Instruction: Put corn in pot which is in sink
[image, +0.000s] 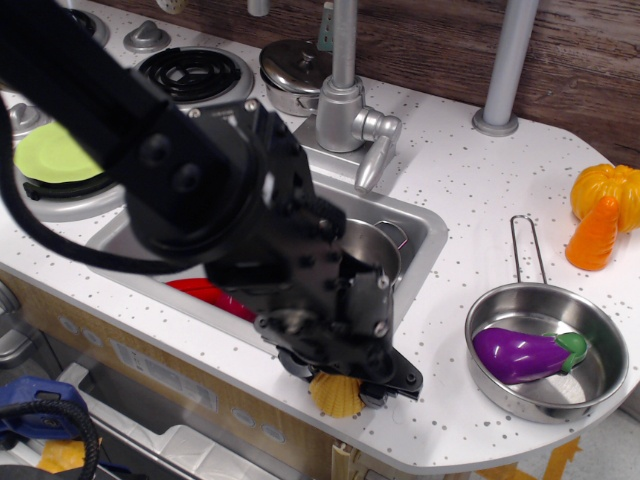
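Observation:
The yellow ribbed corn (335, 397) sits on the white counter at its front edge, just in front of the sink (425, 228). My black gripper (336, 382) is down over the corn, open, with one finger on each side of it; the top of the corn is hidden under the gripper. I cannot tell if the fingers touch it. The shiny steel pot (380, 252) stands in the sink behind the gripper, mostly hidden by my arm, with one loop handle showing.
A red object (205, 293) lies in the sink left of the pot. A steel pan (590, 385) with a purple eggplant (525, 352) is at the right. An orange carrot (593, 235) and an orange pumpkin (605, 188) are far right. The faucet (345, 100) and a lidded pot (293, 70) stand behind the sink.

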